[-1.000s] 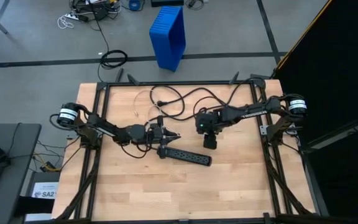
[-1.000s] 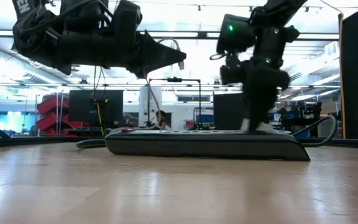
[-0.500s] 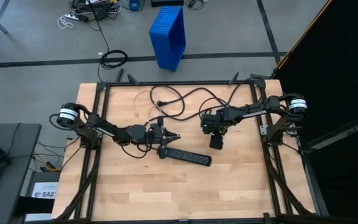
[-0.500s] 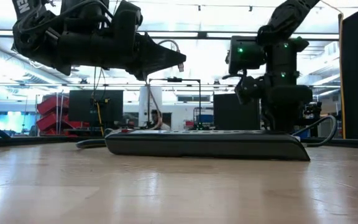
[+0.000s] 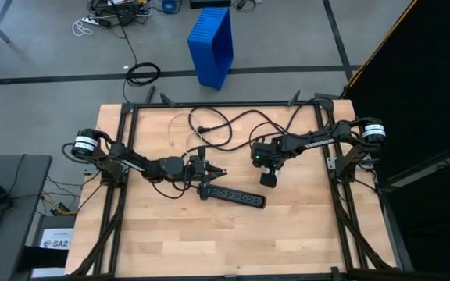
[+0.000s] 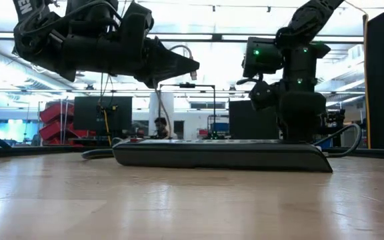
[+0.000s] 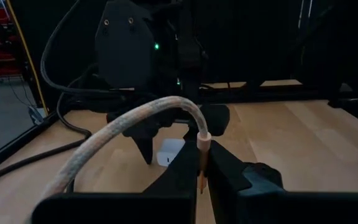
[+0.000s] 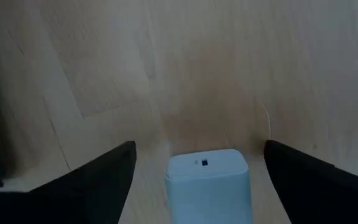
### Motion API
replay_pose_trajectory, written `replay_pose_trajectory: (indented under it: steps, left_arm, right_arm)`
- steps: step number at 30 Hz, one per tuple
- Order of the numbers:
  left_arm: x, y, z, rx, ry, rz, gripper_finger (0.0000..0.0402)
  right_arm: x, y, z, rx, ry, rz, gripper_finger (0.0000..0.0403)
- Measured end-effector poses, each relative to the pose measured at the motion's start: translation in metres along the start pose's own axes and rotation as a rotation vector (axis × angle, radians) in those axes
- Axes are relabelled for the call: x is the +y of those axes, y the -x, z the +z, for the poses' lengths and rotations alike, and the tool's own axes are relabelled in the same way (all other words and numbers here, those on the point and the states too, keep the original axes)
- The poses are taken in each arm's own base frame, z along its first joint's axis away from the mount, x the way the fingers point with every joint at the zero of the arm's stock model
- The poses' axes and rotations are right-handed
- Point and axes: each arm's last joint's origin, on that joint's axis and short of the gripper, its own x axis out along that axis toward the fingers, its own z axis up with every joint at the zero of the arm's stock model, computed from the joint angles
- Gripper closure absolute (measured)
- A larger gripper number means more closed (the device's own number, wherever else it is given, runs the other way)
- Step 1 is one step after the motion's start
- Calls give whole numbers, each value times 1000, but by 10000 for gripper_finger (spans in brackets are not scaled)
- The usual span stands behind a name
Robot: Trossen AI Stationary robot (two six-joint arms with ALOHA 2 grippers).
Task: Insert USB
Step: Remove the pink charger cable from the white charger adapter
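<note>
The USB, a pale braided cable (image 7: 123, 127), arcs to a small plug at its end, and my left gripper (image 7: 202, 163) is shut on that plug. This gripper (image 5: 219, 172) hovers level above the left end of a black power strip (image 5: 233, 195). In the high view the cable loops back over the table (image 5: 169, 133). My right gripper (image 8: 197, 168) points down, open, right of the strip. Its fingers stand on either side of a small white block (image 8: 209, 185) without touching it. The block (image 7: 169, 151) rests with its base on the table. My left gripper pinches the cable's plug end (image 7: 202, 142) between its two fingers. The fingers lie level and point toward the table's right edge. The plug stands upright across them, with its pale collar above them. It is lifted clear of the table, and the cable curves slackly back from its top.
The power strip (image 6: 219, 155) lies slantwise mid-table. Its thick black cord (image 5: 233, 125) loops over the table's far half. A black frame rail (image 5: 225, 104) borders the table. The near half is bare wood (image 5: 225, 242). A blue bin (image 5: 212, 43) stands on the floor beyond.
My right gripper has gone a little toward the table's right edge and down, and it has turned about its own axis. In the low view its fingers now stand behind the power strip's right end. My left gripper has kept still with the plug.
</note>
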Motion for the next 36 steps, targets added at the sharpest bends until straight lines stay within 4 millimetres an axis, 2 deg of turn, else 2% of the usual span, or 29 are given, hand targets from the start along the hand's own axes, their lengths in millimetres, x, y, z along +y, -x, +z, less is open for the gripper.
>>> replay_pose_trajectory:
  steps: [4,10,14,20,27,36]
  left_arm:
    - [0,0,-3,28,-5,-1,401]
    - [0,0,-6,65,-11,-1,401]
    - [0,0,-11,109,-12,-2,401]
    - [1,1,-17,179,-1,40,401]
    - [0,2,-19,197,21,41,401]
    - [-2,-1,-13,156,29,32,401]
  right_arm:
    - [6,4,12,-100,16,26,102]
    - [29,19,41,-385,184,100,146]
    - [41,30,54,-515,265,112,181]
    - [48,40,65,-636,292,145,230]
    - [54,53,77,-819,308,202,258]
    - [54,55,80,-856,286,216,294]
